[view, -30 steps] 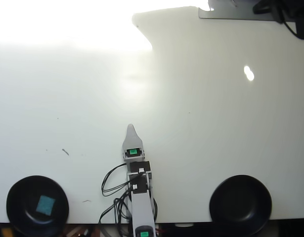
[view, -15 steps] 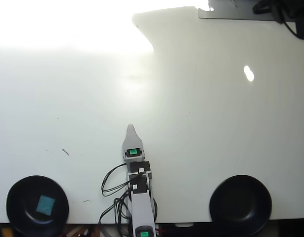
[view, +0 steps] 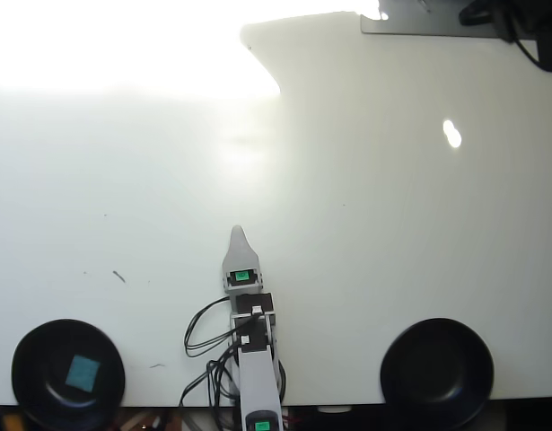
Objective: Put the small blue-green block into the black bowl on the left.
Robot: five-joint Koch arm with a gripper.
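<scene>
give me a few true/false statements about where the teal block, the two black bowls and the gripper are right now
1. The small teal square block lies inside the glossy black bowl at lower left of the overhead view. True.
2. The twin black bowl at lower right also holds a block. False: it looks empty.
3. The gripper is holding the block. False: it sits apart from the block, near the middle of the white table.
4. Both bowls sit near the table's bottom edge. True.
5. The gripper hovers over the right bowl. False: it lies between the bowls.
</scene>
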